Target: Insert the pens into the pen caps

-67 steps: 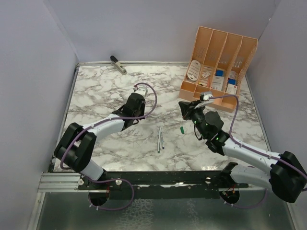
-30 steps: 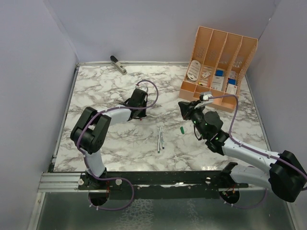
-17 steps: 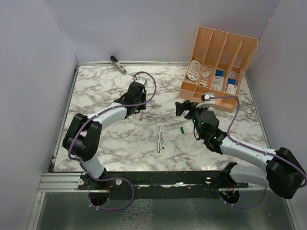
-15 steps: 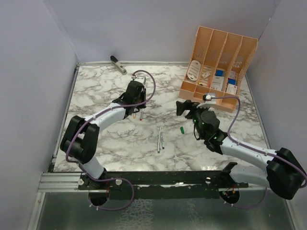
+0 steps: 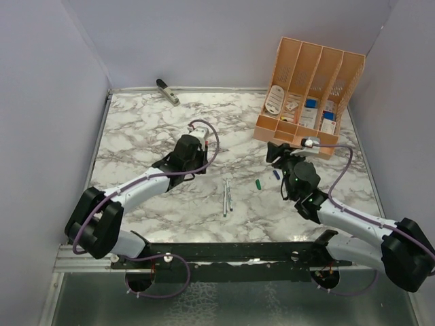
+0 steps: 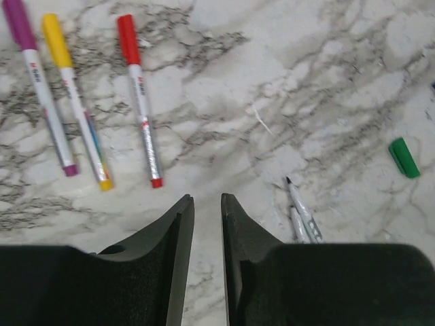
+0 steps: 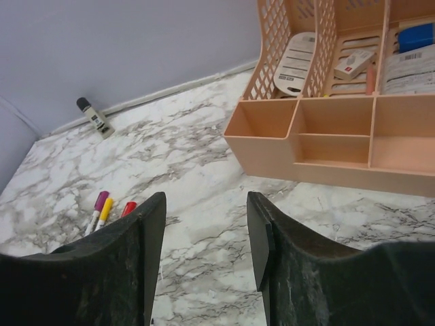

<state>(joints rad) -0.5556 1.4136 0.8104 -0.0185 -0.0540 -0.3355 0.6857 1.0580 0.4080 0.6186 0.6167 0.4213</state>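
Three pens with caps on, purple [image 6: 37,88], yellow [image 6: 75,102] and red [image 6: 139,102], lie side by side in the left wrist view. Two bare silver pens [image 5: 227,197] lie together mid-table, also visible by my left fingers as the bare pens [image 6: 299,210]. A green cap [image 5: 258,183] lies right of them, and a blue cap [image 5: 276,174] lies just beyond it. My left gripper [image 6: 204,204] hovers between the capped pens and the bare ones, jaws slightly apart and empty. My right gripper [image 7: 204,210] is open and empty, just past the blue cap.
A peach desk organiser [image 5: 309,88] with cards and boxes stands at the back right, close ahead of the right gripper as the organiser [image 7: 326,142]. A grey-black stapler-like tool [image 5: 167,92] lies at the back wall. Walls enclose the marble table on three sides.
My right gripper opened and shifted right; the blue cap now lies on the table beside it. My left gripper moved only a little, still near the capped pens.
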